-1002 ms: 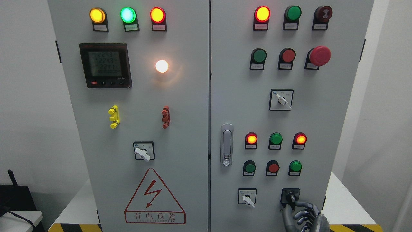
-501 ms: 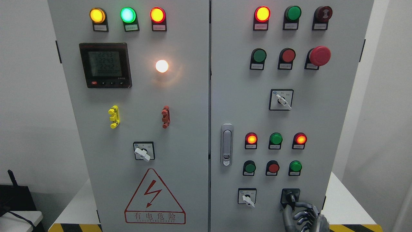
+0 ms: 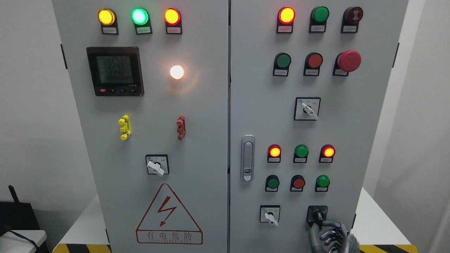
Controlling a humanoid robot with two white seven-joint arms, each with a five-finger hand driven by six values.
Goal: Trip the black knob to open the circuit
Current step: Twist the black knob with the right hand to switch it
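The black knob (image 3: pixel 317 214) sits on a black square plate at the bottom right of the grey cabinet's right door (image 3: pixel 260 105). Its handle points down and slightly right. My right hand (image 3: pixel 318 225) comes up from the bottom edge just below the knob. Its fingers are curled; the index fingertip (image 3: pixel 324 222) lies against the lower end of the knob and the thumb (image 3: pixel 312 234) rises to its lower left, so the two pinch the handle. The other fingers are folded under. The left arm does not show.
A white-handled selector switch (image 3: pixel 270 215) is just left of the knob. Above are red and green push buttons (image 3: pixel 298 182) and lit lamps (image 3: pixel 274 151). A door latch (image 3: pixel 247 157) is at the door's left edge. The cabinet stands on a white table (image 3: pixel 374 218).
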